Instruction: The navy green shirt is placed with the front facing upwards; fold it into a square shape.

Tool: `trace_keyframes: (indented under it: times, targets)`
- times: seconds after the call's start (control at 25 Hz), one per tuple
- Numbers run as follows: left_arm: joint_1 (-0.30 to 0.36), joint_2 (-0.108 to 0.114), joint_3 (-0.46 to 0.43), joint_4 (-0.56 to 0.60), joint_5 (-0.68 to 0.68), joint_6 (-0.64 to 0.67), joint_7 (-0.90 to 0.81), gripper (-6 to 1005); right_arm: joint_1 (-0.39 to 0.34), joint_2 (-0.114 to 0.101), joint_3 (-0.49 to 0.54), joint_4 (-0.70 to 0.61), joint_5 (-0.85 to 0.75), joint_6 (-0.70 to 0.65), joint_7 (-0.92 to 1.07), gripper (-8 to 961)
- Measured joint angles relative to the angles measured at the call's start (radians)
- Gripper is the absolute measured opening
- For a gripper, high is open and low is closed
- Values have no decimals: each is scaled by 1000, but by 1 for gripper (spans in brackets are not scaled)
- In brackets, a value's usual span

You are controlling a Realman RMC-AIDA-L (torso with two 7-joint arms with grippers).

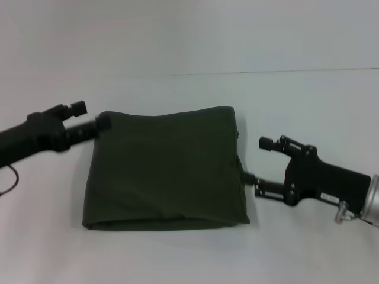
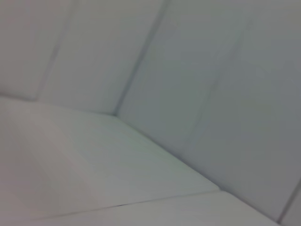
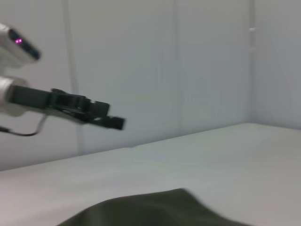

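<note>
Head view: left end effector (image 1: 102,123) sits right at the far left corner of the navy green shirt (image 1: 166,168), tip well above the cloth edge. It's wide open, not pinching fabric. Right end effector (image 1: 251,177) is just beside the shirt's right edge, about halfway along it, tip near the cloth; it's open too.

Progress: I judge the fold basically done. Shirt lies as a compact, roughly square stack in the middle of the white worktop (image 1: 308,248), layered edges showing along the near side, no sleeves or lettering visible. What's left, if anything, is tidying: near edge bulges a bit and the right side is slightly uneven.

Pose: left arm comes in low from the left side, nearly level, pointing toward the shirt corner. Right arm reaches in from the right, also low and level. Right wrist view shows a hump of shirt close by and the left arm farther off, held above the worktop. Left wrist view shows only bare surface and wall.
</note>
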Motion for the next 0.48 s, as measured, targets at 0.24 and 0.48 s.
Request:
trace_keyframes:
  times: [0.24, 0.48]
  targets:
    - [37, 4, -41, -6, 51, 186, 243, 876, -5, 12, -11, -59, -184, -153, 59, 878]
    - [41, 17, -85, 2, 231, 320, 308, 875, 41, 24, -148, -36, -218, -166, 88, 927]
